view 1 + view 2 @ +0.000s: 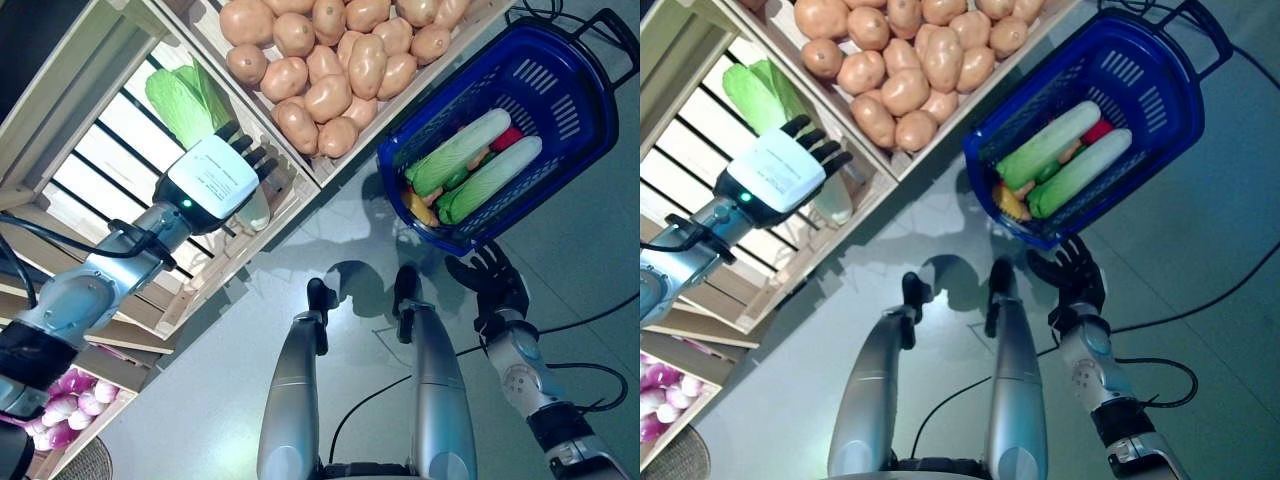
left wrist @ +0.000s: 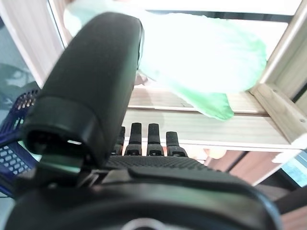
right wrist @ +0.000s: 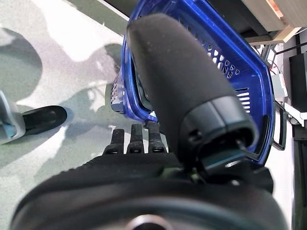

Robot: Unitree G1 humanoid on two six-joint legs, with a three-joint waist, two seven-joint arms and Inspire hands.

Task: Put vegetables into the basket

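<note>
Left hand point(image 1: 212, 178), fingers straight & holding nothing, hovers over cabbage point(image 1: 182, 100) in left crate. Right hand point(image 1: 492, 283) relaxed near basket point(image 1: 590, 120). Risk: smooth leaves may slip from a shallow grasp.

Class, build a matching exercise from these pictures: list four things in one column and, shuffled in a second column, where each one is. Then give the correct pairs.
Things:
1. potatoes
2. blue basket
3. left robot hand
4. right robot hand

Places:
A. on the floor, holding long green vegetables
B. over the slatted crate, by a green cabbage
C. piled in a wooden crate
D. just below the basket's near rim

Pairs: 1-C, 2-A, 3-B, 4-D
</note>
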